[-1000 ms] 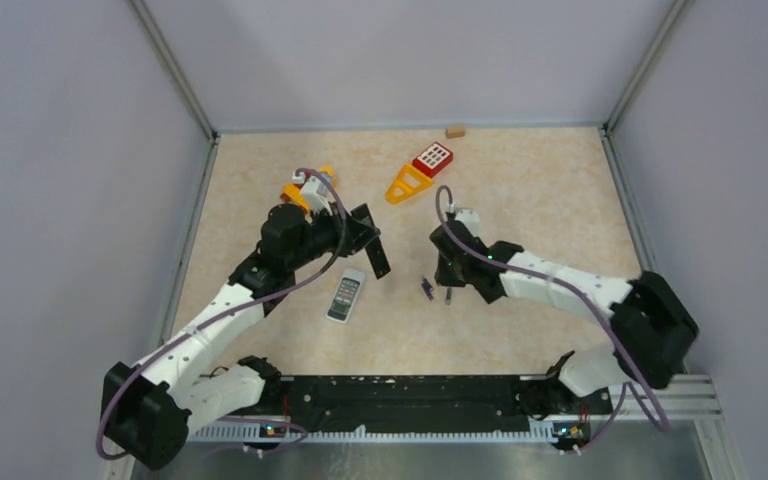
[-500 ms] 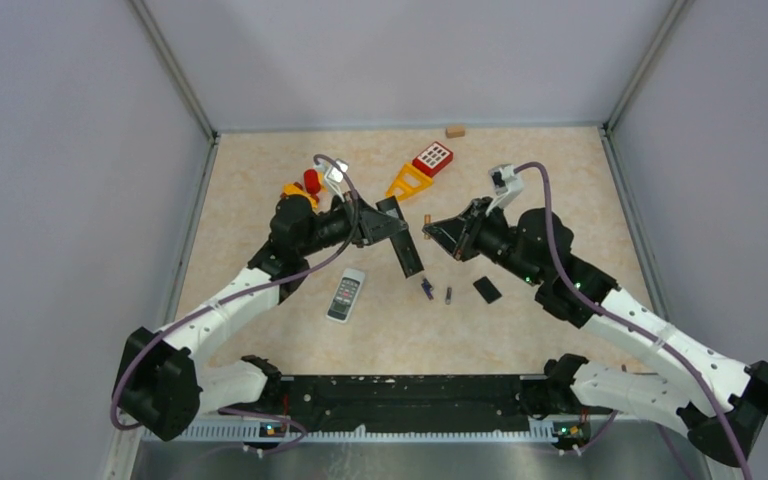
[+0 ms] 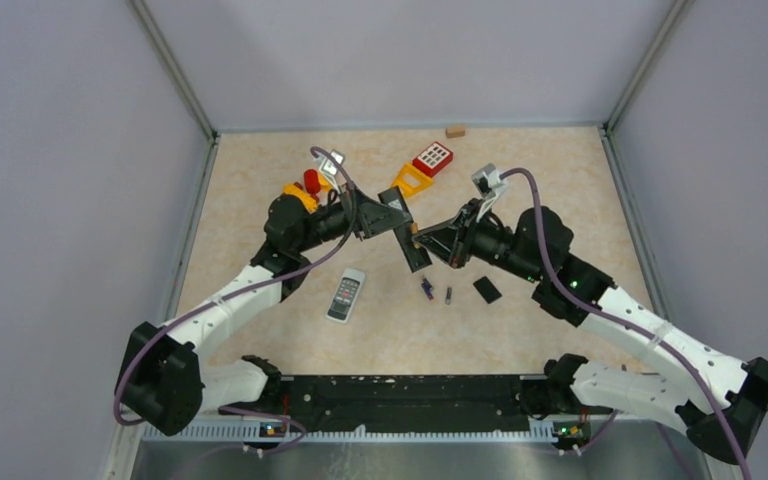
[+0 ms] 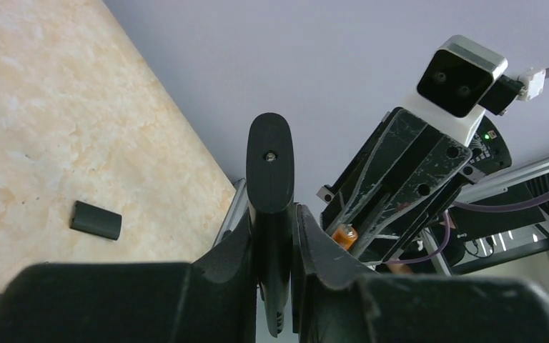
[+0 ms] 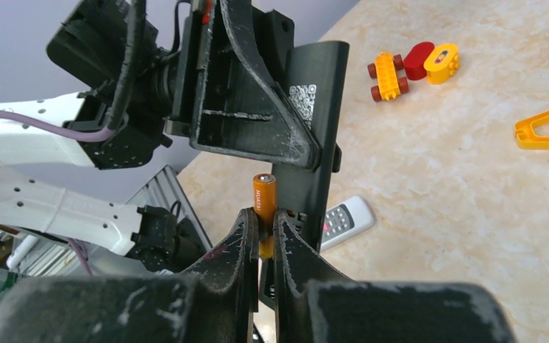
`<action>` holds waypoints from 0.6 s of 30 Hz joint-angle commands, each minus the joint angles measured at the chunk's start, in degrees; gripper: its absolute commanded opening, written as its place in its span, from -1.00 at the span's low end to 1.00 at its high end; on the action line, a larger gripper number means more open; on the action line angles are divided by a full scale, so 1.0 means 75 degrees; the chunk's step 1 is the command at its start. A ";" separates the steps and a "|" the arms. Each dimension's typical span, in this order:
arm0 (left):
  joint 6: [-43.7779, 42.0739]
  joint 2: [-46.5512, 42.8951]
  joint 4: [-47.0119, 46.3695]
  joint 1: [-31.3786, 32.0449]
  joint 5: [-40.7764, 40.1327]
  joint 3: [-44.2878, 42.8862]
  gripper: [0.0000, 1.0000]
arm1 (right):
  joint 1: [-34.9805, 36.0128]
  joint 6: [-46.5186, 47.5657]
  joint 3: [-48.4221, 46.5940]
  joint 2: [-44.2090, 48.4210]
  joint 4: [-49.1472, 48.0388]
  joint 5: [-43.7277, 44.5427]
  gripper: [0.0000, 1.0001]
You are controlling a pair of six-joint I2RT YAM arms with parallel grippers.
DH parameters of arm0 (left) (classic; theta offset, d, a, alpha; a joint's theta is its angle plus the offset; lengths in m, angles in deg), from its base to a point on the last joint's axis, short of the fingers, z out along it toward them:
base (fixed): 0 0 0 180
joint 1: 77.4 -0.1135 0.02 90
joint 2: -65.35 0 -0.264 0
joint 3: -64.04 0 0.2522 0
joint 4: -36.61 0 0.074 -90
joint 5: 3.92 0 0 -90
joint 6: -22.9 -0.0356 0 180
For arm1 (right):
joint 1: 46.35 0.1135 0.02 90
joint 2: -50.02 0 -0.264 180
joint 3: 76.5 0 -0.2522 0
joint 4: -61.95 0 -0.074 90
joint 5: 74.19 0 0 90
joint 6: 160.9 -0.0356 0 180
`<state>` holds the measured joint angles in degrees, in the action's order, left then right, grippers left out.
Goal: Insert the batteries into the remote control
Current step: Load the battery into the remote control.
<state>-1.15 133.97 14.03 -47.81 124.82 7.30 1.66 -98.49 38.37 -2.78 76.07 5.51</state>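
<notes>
My left gripper (image 3: 390, 214) is shut on a black remote control (image 3: 409, 243) and holds it above the table; in the left wrist view the remote (image 4: 270, 179) stands edge-on between the fingers (image 4: 314, 246). My right gripper (image 5: 261, 223) is shut on an orange-brown battery (image 5: 264, 200), which sits just short of the remote's back (image 5: 316, 121), low on its length. From above, that gripper (image 3: 423, 238) nears the remote at mid-table. A purplish-blue battery (image 3: 426, 288) and a dark grey battery (image 3: 448, 295) lie on the table below.
A white remote (image 3: 345, 295) lies left of the loose batteries, and a small black cover (image 3: 487, 290) to their right. Yellow and red toy blocks (image 3: 305, 187), an orange triangle with a red keypad (image 3: 422, 168) and a wooden block (image 3: 454, 130) sit farther back.
The right arm has lifted off the table and brought the orange-brown battery left to the black remote. The left arm has raised the remote and swung it right toward it.
</notes>
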 commanded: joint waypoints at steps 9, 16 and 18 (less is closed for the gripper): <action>0.0639 0.0072 -0.0642 0.0016 -0.0336 -0.0324 -1.00 | 0.0525 0.0920 -0.0828 -0.0533 0.0955 0.0869 -1.00; 0.0710 0.0009 -0.0546 -0.0029 -0.0394 -0.0333 -1.00 | 0.0560 0.1134 -0.0973 -0.0645 0.1258 0.1021 -0.95; 0.0690 -0.0005 -0.0535 -0.0034 -0.0357 -0.0329 -1.00 | 0.0577 0.1168 -0.0965 -0.0620 0.1306 0.0989 -0.88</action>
<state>3.02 134.54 13.51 -47.99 122.02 7.26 5.31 -91.80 34.02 -7.39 84.36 11.50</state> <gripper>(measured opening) 0.200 0.068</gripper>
